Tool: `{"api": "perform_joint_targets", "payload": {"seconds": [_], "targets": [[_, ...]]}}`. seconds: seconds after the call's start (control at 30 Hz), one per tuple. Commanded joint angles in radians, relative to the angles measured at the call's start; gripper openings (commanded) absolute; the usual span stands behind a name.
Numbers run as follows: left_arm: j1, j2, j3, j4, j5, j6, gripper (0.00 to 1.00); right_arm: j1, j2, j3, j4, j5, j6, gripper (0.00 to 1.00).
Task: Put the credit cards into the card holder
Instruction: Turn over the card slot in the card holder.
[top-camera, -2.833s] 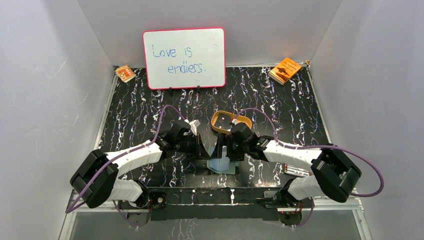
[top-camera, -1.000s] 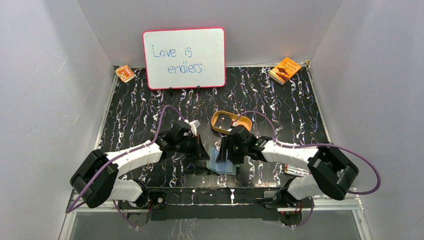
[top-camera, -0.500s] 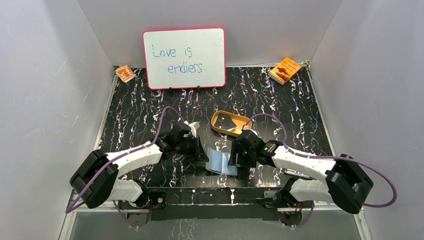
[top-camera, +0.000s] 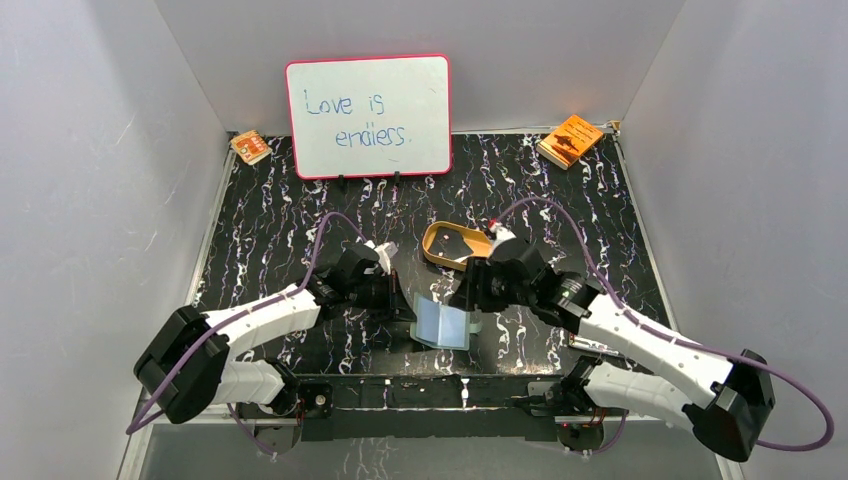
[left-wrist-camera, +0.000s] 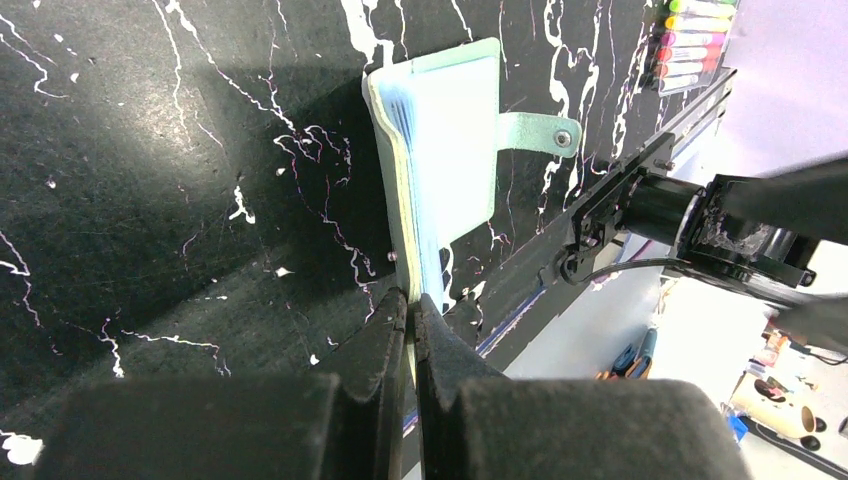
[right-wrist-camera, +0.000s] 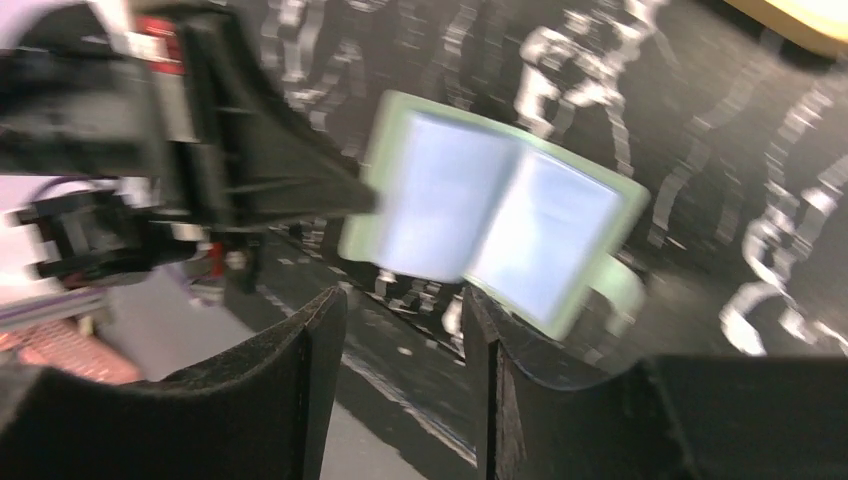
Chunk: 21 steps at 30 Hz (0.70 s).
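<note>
1. We're over the black marbled tabletop (top-camera: 300, 230), and the wallet (top-camera: 443, 322) lies open near the front edge, its pale blue inside facing up, between the two arms.
2. The left gripper (left-wrist-camera: 410, 300) has its fingers pressed together on the wallet's edge. The left wrist view shows the green rim going right in between the tips.
3. From that same view we get the wallet (left-wrist-camera: 445, 150) stretching away from the fingers, with its snap tab (left-wrist-camera: 540, 133) sticking out to the side and lying flat on the tabletop.
4. Over to the right gripper (right-wrist-camera: 400, 310): its fingers (right-wrist-camera: 325, 380) stand spread with nothing between them, above the open wallet (right-wrist-camera: 500, 220) and not touching it.
5. The picture from the right wrist is blurred, but we can make out the left gripper (right-wrist-camera: 260, 170) at the wallet's left edge.
6. From above, the right gripper (top-camera: 462, 295) sits just beside the wallet's back right corner, and the left gripper (top-camera: 405, 308) is at its left edge.
7. Just behind the right gripper is the tan oval tray (top-camera: 430, 250). A dark flat thing (top-camera: 452, 243) lies in it; whether that is the cards, we cannot tell.
8. Along the back wall stands a whiteboard (top-camera: 368, 115), with one orange booklet (top-camera: 250, 147) in the left corner and another orange booklet (top-camera: 570, 140) in the right.
9. A pack of markers (left-wrist-camera: 695, 40) lies at the front edge, well to the right of the wallet.
</note>
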<state>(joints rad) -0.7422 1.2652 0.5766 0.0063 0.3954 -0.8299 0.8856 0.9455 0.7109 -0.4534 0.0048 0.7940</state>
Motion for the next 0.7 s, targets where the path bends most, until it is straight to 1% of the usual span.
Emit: {"api": "perform_joint_targets", "payload": {"seconds": [0.0,0.13,0.2,0.23,0.37,0.47,0.57,0.67], "targets": [[-0.001,-0.041,0.0,-0.032,-0.005,0.005,0.0,0.013,0.089,0.102,0.194,-0.192,-0.064,0.53],[0.0,-0.042,0.0,-0.035,-0.009,0.0,0.0,0.021,0.192,0.112,0.262,-0.214,-0.043,0.51],[-0.002,-0.043,0.0,-0.035,-0.009,-0.001,0.0,0.021,0.242,0.102,0.282,-0.213,-0.029,0.51],[-0.002,-0.043,0.0,-0.035,-0.008,-0.001,0.0,0.021,0.264,0.095,0.292,-0.214,-0.022,0.54],[-0.001,-0.041,-0.002,-0.038,-0.007,0.0,0.0,0.029,0.331,0.069,0.322,-0.203,-0.015,0.7],[-0.002,-0.04,-0.001,-0.038,-0.007,0.001,0.0,0.038,0.366,0.068,0.312,-0.174,-0.024,0.77],[0.0,-0.038,0.0,-0.037,-0.006,0.003,0.0,0.044,0.396,0.073,0.291,-0.14,-0.031,0.8],[-0.001,-0.037,0.002,-0.036,-0.006,0.003,0.0,0.048,0.424,0.074,0.28,-0.12,-0.036,0.8]]}}
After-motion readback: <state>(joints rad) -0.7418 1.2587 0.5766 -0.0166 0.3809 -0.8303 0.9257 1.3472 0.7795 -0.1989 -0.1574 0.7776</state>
